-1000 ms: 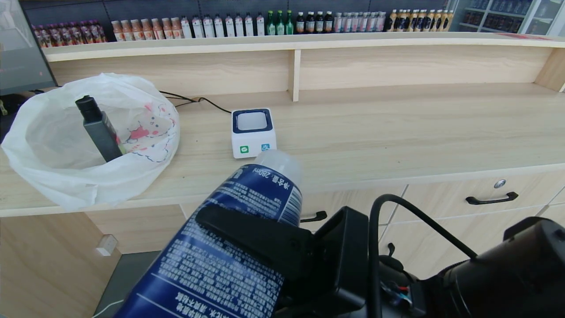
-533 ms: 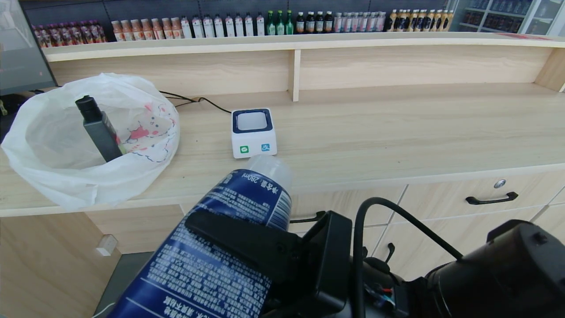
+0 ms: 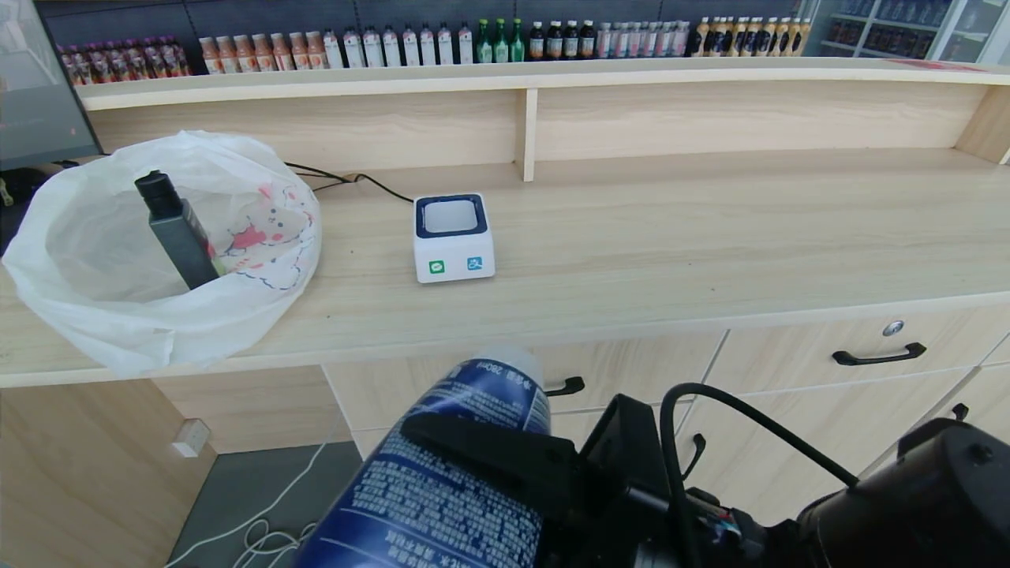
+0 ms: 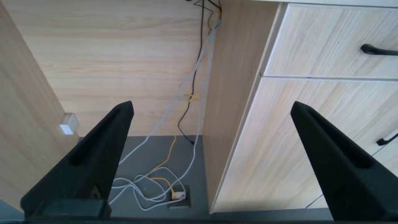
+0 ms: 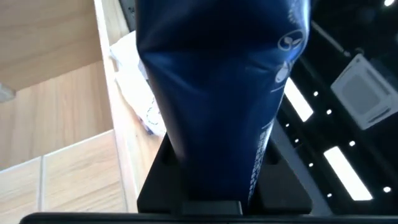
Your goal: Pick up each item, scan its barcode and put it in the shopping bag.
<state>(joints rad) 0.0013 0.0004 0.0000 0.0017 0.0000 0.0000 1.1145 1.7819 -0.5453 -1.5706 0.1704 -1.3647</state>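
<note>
The counter [image 3: 631, 237] carries the white shopping bag [image 3: 118, 315] at its left end, with one dark bottle [image 3: 177, 233] standing inside. The blue bottle [image 3: 418, 505] is pinched in my right gripper [image 3: 442, 465], tilted cap-forward, in front of the counter edge. The scanner [image 3: 454, 237] sits mid-counter, well apart from it. My left gripper [image 4: 211, 109] hangs spread beside the drawers [image 4: 329, 43]. I judge the scan step in hand: next, raise the blue bottle and present its barcode to the scanner.
</note>
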